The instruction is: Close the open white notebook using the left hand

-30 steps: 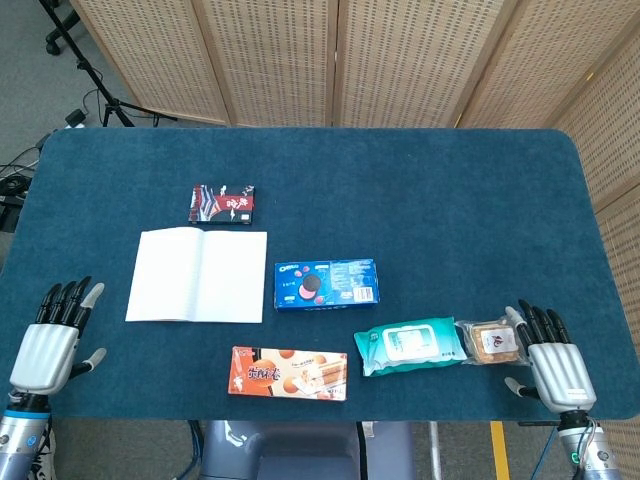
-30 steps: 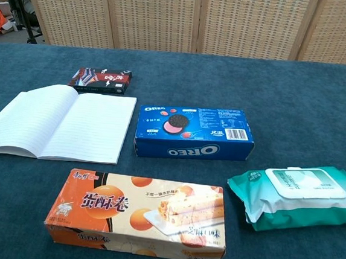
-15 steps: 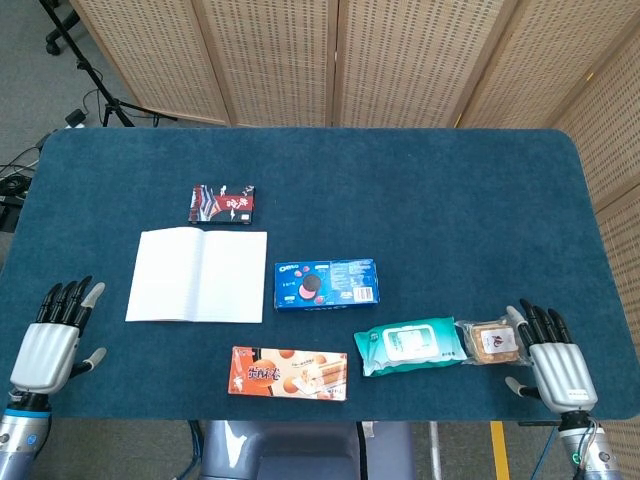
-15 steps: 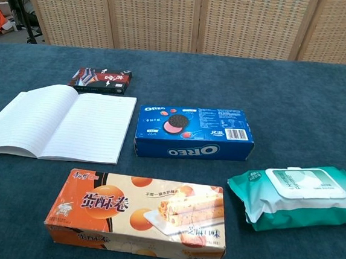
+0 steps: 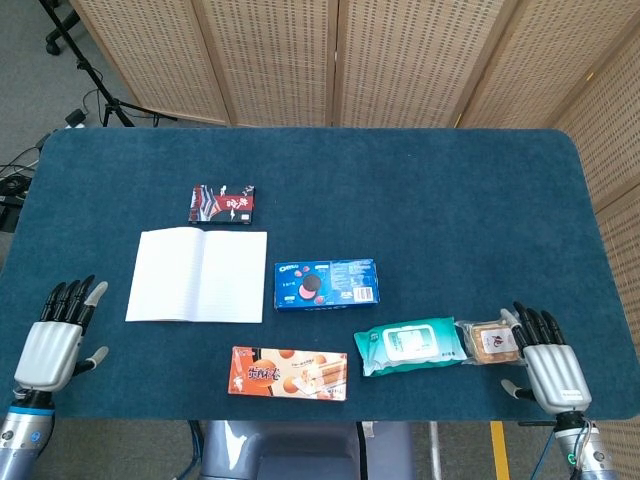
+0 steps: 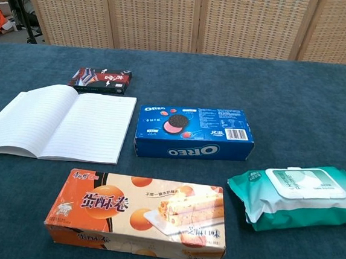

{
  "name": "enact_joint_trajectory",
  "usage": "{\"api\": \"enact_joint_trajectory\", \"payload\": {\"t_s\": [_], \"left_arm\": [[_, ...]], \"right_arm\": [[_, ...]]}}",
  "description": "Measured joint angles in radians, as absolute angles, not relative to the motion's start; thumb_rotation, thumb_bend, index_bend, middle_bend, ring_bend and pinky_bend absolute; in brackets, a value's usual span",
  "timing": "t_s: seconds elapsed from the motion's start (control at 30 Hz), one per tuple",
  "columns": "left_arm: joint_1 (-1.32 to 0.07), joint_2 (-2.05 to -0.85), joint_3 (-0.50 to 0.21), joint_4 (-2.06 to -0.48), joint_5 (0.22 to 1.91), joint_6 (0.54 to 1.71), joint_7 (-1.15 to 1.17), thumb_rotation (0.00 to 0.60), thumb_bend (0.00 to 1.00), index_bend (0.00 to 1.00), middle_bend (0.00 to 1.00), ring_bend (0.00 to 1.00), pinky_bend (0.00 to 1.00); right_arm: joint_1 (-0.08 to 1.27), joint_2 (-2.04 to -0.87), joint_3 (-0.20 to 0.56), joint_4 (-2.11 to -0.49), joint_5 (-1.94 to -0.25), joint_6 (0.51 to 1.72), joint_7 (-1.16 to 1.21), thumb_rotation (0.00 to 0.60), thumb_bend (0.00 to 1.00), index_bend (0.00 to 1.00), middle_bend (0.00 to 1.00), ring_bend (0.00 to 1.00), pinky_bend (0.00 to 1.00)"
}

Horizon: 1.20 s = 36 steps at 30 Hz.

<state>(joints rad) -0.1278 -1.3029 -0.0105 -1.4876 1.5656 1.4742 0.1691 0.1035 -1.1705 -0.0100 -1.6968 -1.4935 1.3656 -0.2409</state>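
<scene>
Both pages of white notebook (image 5: 197, 275) flat, left hand (image 5: 58, 335) empty, well apart

A blue Oreo box (image 5: 326, 284) is lying mid-table; an orange wafer box (image 5: 288, 373), teal wipes pack (image 5: 410, 345) and small snack packet (image 5: 489, 341) are sitting nearer the front edge.

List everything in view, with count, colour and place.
notebook: 1, white, open, left of centre.
dark box: 1, black and red, behind the notebook.
Oreo box: 1, blue, right of the notebook.
orange box: 1, orange, near edge.
wipes pack: 1, teal, right of the orange box.
snack packet: 1, clear, brown inside, beside the wipes pack.
table: 1, dark blue.
screen: 1, tan wicker, behind the table.
left hand: 1, silver and black, near left corner, empty.
right hand: 1, silver and black, near right corner, empty.
</scene>
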Motion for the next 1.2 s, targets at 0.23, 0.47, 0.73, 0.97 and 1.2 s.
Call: {"api": "enact_joint_trajectory", "payload": {"t_s": [0.23, 0.47, 0.73, 0.97, 1.2], "left_arm": [[-0.169, -1.307, -0.032, -1.477, 1.523, 1.392, 0.173, 0.6, 0.16, 0.0, 0.0, 0.0, 0.0], [-0.228, -1.33, -0.061, -1.445, 1.479, 1.305, 0.209, 0.6, 0.16, 0.0, 0.0, 0.0, 0.0], [-0.28, -1.379, -0.072, -1.377, 1.434, 1.214, 0.232, 0.6, 0.16, 0.0, 0.0, 0.0, 0.0], [-0.315, -1.442, -0.075, -1.312, 1.401, 1.16, 0.226, 0.6, 0.17, 0.0, 0.0, 0.0, 0.0], [-0.327, -1.471, -0.074, -1.28, 1.405, 1.169, 0.207, 0.6, 0.17, 0.0, 0.0, 0.0, 0.0]], "right_arm": [[0.104, -1.172, -0.012, -1.699, -1.498, 1.365, -0.241, 0.6, 0.05, 0.0, 0.0, 0.0, 0.0], [0.103, -1.167, -0.01, -1.7, -1.5, 1.372, -0.231, 0.6, 0.05, 0.0, 0.0, 0.0, 0.0], [0.102, -1.166, -0.01, -1.7, -1.502, 1.373, -0.227, 0.6, 0.05, 0.0, 0.0, 0.0, 0.0], [0.104, -1.168, -0.008, -1.697, -1.497, 1.369, -0.23, 0.6, 0.05, 0.0, 0.0, 0.0, 0.0], [0.105, -1.168, -0.007, -1.695, -1.496, 1.368, -0.229, 0.6, 0.05, 0.0, 0.0, 0.0, 0.0]]}}
